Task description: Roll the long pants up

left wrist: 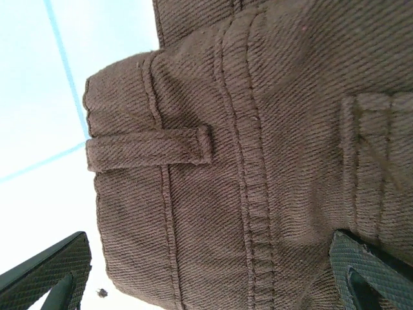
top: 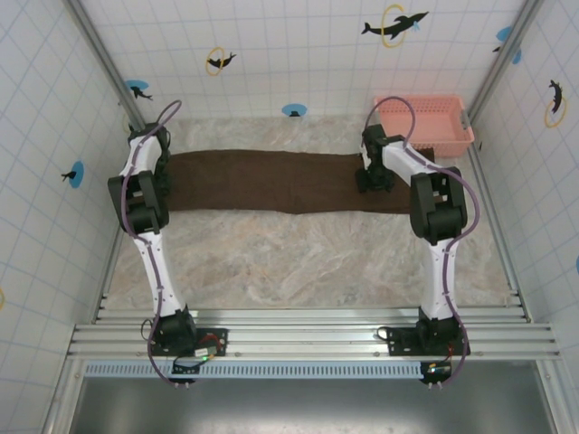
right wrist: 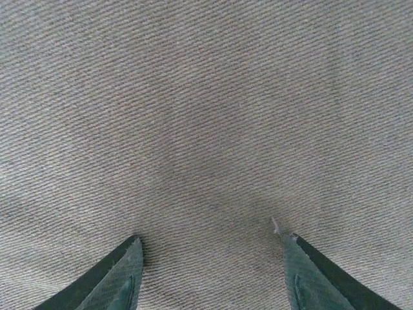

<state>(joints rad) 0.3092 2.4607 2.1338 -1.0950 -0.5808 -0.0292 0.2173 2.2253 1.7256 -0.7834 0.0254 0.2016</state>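
Across the far part of the counter [top: 298,262], the long pants [top: 271,181] lie flat in one dark brown strip running left to right, their right end near the pink basket [top: 425,122]. My left end effector [left wrist: 206,258] hangs over the waistband end by a belt loop [left wrist: 148,147], fingers spread wide, one past the cloth's edge and one over the cloth. My right end effector [right wrist: 211,242] sits low over the leg end, fingers apart with flat fabric between them.
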